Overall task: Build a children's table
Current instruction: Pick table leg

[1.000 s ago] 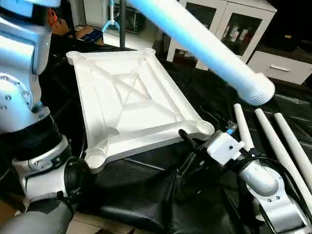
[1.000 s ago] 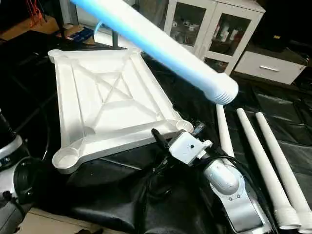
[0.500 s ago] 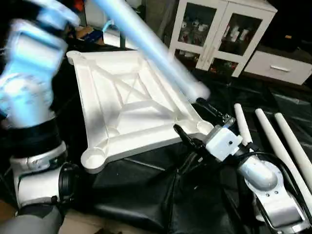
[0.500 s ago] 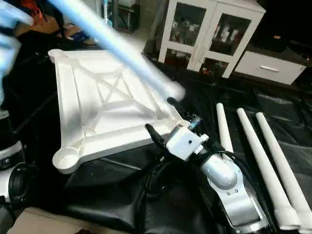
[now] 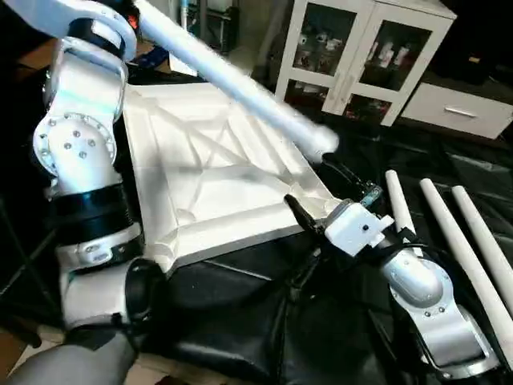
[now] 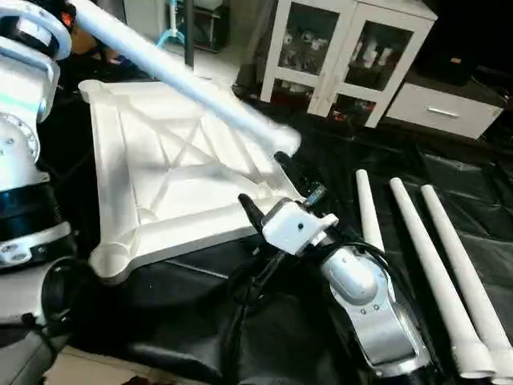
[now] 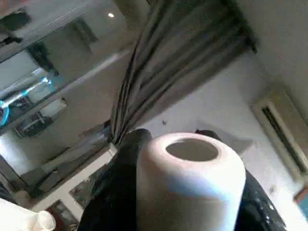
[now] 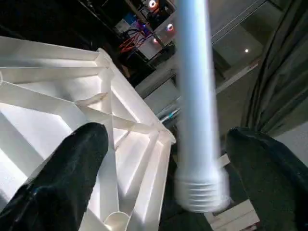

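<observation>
Left claw (image 7: 187,192) clenched round a white leg (image 5: 240,84); right claw (image 5: 314,186) spread beside the tabletop (image 5: 208,172); no legible writing.

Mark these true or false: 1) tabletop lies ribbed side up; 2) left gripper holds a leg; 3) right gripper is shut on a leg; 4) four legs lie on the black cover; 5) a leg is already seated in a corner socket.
1) True. The tabletop lies with its X-ribbed underside facing up.
2) True. The left gripper is closed around the held leg, which slants across above the tabletop.
3) False. The right gripper is open and holds nothing; it sits at the tabletop's near right corner.
4) False. Three spare legs lie on the black cover, to the right.
5) False. The corner sockets in view, such as the near left one, are empty.
</observation>
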`<state>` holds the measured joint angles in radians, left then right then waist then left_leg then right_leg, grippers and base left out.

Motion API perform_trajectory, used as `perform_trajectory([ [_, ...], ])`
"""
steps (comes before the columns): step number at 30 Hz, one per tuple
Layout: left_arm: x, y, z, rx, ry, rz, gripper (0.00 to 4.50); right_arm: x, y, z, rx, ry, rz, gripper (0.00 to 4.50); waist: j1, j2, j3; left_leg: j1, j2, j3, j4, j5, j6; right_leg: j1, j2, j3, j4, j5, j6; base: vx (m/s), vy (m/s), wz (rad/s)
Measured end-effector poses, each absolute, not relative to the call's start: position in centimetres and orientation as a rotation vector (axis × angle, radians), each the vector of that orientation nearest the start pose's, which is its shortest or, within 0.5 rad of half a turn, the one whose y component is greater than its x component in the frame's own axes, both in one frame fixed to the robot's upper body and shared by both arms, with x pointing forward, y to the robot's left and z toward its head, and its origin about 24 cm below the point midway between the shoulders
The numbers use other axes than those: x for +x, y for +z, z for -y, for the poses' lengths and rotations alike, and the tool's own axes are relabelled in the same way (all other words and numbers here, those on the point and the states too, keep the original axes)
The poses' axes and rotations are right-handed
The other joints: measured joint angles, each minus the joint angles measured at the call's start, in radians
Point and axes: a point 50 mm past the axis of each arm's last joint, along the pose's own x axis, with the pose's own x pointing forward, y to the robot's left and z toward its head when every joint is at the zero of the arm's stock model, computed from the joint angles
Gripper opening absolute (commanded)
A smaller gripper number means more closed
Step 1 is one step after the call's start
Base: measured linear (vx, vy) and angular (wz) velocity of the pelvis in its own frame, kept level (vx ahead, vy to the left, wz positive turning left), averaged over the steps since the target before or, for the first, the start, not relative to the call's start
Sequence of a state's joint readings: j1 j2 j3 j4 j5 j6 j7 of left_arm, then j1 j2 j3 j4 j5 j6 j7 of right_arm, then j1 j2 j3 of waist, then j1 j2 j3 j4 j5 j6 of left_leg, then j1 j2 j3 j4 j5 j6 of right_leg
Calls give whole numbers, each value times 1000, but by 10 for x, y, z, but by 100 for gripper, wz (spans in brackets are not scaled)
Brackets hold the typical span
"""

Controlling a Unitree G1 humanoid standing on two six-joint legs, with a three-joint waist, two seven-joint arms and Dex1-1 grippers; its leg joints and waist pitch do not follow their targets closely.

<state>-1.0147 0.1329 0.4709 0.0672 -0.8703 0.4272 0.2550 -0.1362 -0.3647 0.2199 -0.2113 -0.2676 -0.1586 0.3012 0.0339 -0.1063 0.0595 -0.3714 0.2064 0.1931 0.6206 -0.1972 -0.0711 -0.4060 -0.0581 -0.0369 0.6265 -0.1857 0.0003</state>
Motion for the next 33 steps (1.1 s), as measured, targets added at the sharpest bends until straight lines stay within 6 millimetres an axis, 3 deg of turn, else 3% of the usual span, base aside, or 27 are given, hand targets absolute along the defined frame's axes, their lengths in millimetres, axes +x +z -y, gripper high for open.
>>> perform_trajectory([
  [6, 351, 303, -181, -1015, -43, 373, 128, 257, 122, 119, -697, 537, 424, 429, -1, 0, 0, 0, 0, 0, 0, 0, 0, 0, 0, 0, 0, 0, 0, 0, 0, 0],
  [25, 356, 283, -170, -1039, 55, 176, 128, 273, 138, 114, -761, 440, 488, 429, 0, 0, 0, -1, 0, -1, 0, 0, 0, 0, 0, -1, -1, 0, 1, 0, 0, 0],
  [33, 355, 285, -162, -1002, 27, 168, 128, 303, 139, 110, -833, 416, 403, 429, -3, 0, 0, -1, 0, -1, 1, 0, 0, -1, 0, -1, 0, 1, 0, 0, 0, 0],
])
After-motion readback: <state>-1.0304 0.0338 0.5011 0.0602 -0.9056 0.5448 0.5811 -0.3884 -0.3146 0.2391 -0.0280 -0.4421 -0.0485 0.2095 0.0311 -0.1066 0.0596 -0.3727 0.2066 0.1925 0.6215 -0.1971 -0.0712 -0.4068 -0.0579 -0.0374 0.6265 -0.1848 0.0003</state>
